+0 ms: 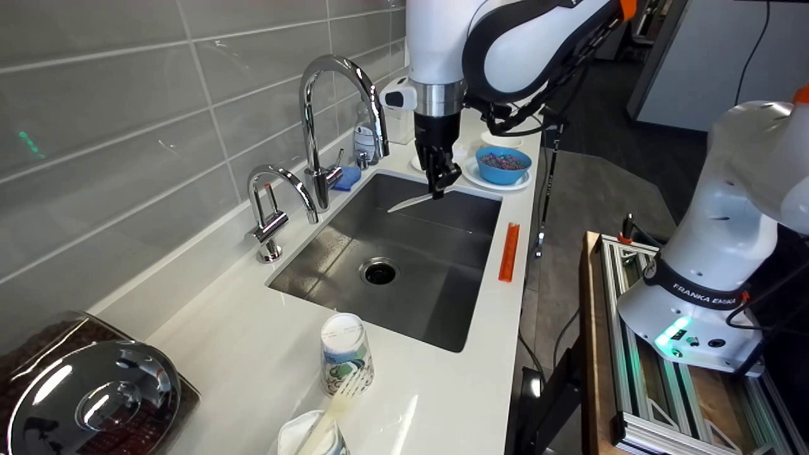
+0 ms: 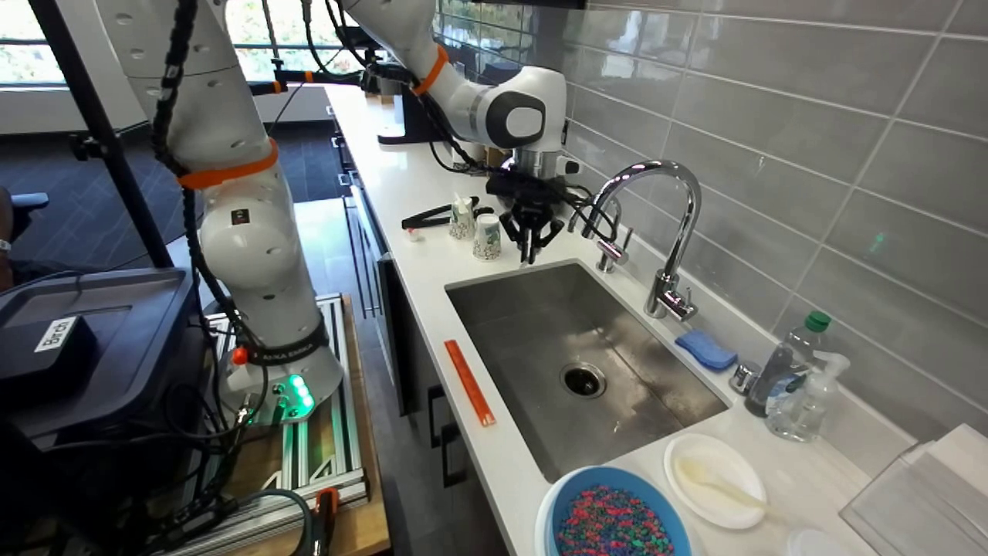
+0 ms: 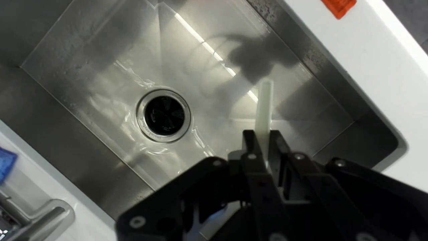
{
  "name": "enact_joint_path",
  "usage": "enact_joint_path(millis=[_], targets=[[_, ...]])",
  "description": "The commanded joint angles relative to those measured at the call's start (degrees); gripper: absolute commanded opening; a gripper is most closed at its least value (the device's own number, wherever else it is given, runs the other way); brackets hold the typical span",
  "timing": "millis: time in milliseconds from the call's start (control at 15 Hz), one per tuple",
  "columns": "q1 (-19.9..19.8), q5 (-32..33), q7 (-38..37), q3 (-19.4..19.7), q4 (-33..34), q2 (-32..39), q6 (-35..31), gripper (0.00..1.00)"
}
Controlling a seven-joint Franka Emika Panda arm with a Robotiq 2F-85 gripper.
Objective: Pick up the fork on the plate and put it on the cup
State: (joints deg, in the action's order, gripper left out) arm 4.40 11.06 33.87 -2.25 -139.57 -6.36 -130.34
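Note:
My gripper (image 1: 438, 192) is shut on a thin pale utensil (image 1: 409, 203), the fork as far as I can tell. Its tines are hidden; the handle sticks out past the fingertips (image 3: 262, 134) in the wrist view (image 3: 264, 107). I hold it above the sink. In an exterior view the gripper (image 2: 529, 259) shows, but the utensil is not clear. The white plate (image 2: 712, 449) bears another pale utensil (image 2: 722, 486). The patterned white cup (image 1: 344, 357) stands upside down beside the sink, also (image 2: 488, 238). A similar cup (image 2: 461, 220) behind it holds a tined pale fork (image 1: 341, 401).
The steel sink (image 1: 436, 253) lies below me. Two chrome faucets (image 1: 344, 63) (image 1: 268, 230) rise along the wall side. A blue bowl of beads (image 1: 499, 169), an orange strip (image 1: 509, 251), a blue sponge (image 2: 706, 350), bottles (image 2: 795, 378) and black tongs (image 2: 428, 218) are on the counter.

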Motion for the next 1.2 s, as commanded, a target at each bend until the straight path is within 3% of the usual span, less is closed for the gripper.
enact_joint_path(millis=[0,1133], targets=[[1.9,-0.7,5.91,-1.03,-1.45,-0.43,-1.83,0.03],[8.48,-6.51,20.36,-6.68,3.5,2.72,-2.9,0.03]])
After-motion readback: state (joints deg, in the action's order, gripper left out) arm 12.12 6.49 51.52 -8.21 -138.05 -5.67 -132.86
